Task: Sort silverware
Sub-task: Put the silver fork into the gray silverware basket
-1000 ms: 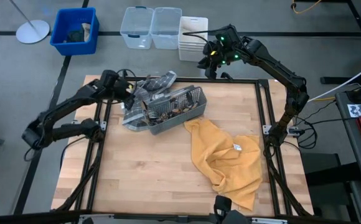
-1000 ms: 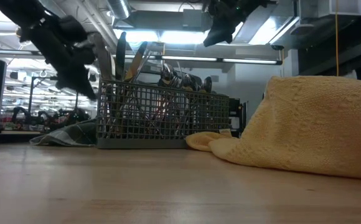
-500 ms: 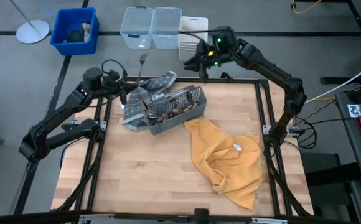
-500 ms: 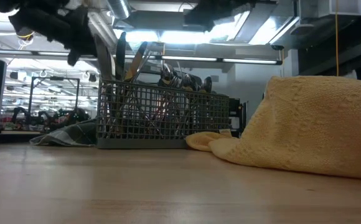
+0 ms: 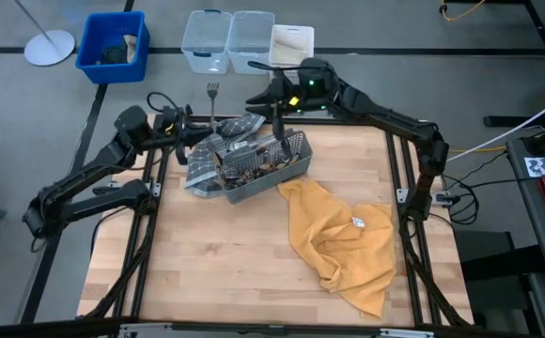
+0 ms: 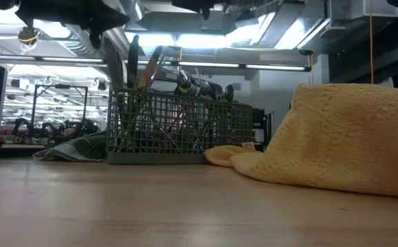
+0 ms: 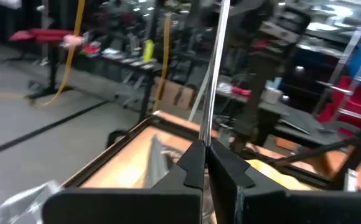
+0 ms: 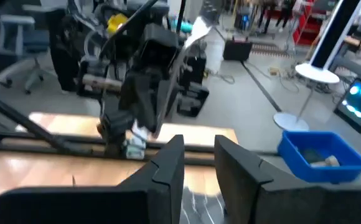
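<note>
1. Since a second ago, the right arm has swung leftward from the white bin toward the caddy; its right gripper now hovers above the caddy's far end, fingers parted, holding nothing.
2. Left gripper has risen clear of the caddy, clenched on a fork, tines pointing away.
3. Remaining silverware stands in the caddy beside the yellow towel.
</note>
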`<state>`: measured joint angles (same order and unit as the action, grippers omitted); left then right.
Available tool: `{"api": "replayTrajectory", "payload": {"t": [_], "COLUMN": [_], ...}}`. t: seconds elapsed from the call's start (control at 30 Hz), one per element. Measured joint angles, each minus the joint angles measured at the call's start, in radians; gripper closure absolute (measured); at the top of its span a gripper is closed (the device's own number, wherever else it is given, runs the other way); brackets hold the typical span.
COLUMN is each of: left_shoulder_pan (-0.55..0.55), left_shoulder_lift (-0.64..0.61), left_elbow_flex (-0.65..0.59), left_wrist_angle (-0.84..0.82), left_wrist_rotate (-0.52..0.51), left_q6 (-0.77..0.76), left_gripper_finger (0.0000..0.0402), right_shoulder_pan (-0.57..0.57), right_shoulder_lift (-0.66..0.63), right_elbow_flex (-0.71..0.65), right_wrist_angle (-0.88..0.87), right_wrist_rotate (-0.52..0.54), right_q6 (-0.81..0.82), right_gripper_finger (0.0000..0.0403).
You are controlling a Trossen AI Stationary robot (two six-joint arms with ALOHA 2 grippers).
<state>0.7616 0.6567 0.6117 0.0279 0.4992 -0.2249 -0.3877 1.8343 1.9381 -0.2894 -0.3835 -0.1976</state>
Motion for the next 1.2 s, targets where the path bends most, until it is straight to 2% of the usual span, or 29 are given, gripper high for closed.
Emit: {"api": "replayTrajectory", "payload": {"t": [0.2, 0.43, 0.57, 0.8, 0.97, 1.2], "left_shoulder_pan": [-0.095, -0.17, -0.197, -0.223, -0.242, -0.261], "left_shoulder_lift": [0.0, 0.0, 0.0, 0.0, 0.0, 0.0], "left_elbow_flex": [0.0, 0.0, 0.0, 0.0, 0.0, 0.0], "left_wrist_angle": [0.014, 0.012, 0.011, 0.011, 0.011, 0.011], "left_wrist_rotate": [0.0, -0.002, -0.006, -0.016, -0.016, -0.016], "left_q6": [0.077, 0.143, 0.176, 0.179, 0.192, 0.201], "left_gripper_finger": [0.0401, 0.0401, 0.04, 0.04, 0.04, 0.04], "right_shoulder_pan": [0.034, 0.048, 0.066, 0.112, 0.141, 0.159], "right_shoulder_lift": [0.031, 0.031, 0.034, 0.042, 0.05, 0.052], "right_elbow_flex": [0.0, 0.0, 0.0, 0.0, 0.0, 0.0], "right_wrist_angle": [0.128, 0.193, 0.229, 0.245, 0.262, 0.297], "right_wrist_rotate": [0.009, 0.005, -0.037, -0.052, -0.014, -0.02], "right_q6": [0.06, 0.136, 0.152, 0.149, 0.142, 0.142], "right_gripper_finger": [0.0313, 0.0313, 0.0313, 0.0313, 0.0313, 0.0313]}}
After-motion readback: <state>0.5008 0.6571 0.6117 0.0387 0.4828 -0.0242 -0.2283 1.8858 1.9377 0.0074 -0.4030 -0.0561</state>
